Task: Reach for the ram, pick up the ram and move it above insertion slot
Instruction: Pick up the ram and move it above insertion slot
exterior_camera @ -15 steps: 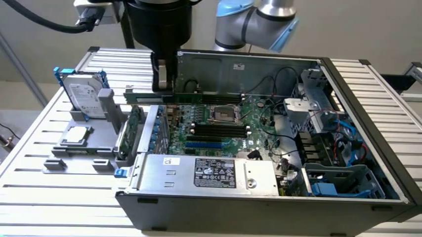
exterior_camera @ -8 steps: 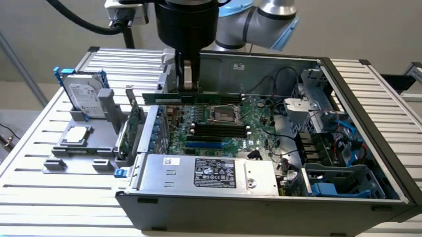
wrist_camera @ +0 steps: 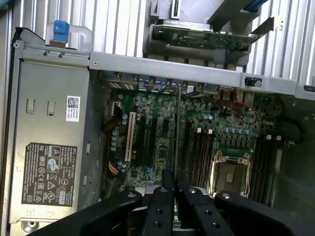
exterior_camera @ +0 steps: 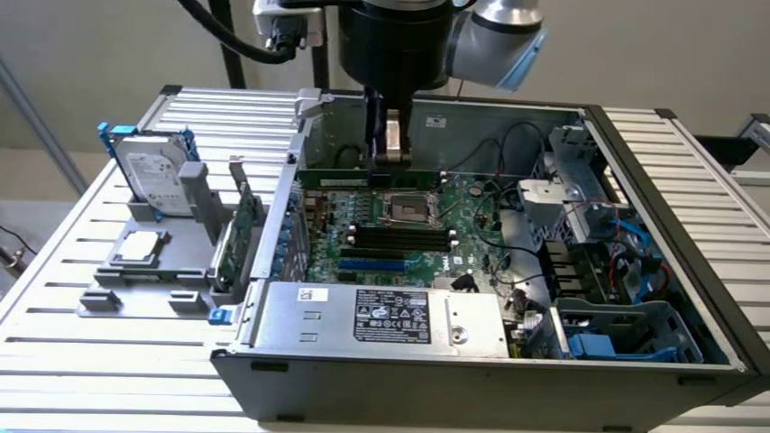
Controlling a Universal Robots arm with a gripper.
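Gripping the ram point(exterior_camera: 367, 178), a thin, long green circuit-board stick, the black two-finger pincer point(exterior_camera: 389, 159) hangs over the open grey computer case point(exterior_camera: 481, 379). Its fingers are closed on the top edge near the middle of the stick, so the ram stays level and on its edge, contacts downward. In the wrist view the stick shows edge-on as a thin line point(wrist_camera: 176, 147) running out from between the fingertips point(wrist_camera: 169, 179).

The ram is above the middle part of the green motherboard point(exterior_camera: 398, 244), in front of the square silver processor socket point(exterior_camera: 403, 209). The black memory slots point(exterior_camera: 398, 236) lie both in front of and behind that socket, and I judge the stick is not yet over them.

The case's back wall point(exterior_camera: 481, 117) is well behind the pincer, and loose black cables point(exterior_camera: 511, 144) hang toward the exterior view's right. The silver power supply box point(exterior_camera: 379, 316) closes the front. Outside, on the slatted table point(exterior_camera: 72, 244), a silver hard drive point(exterior_camera: 157, 176) stands in a grey holder.
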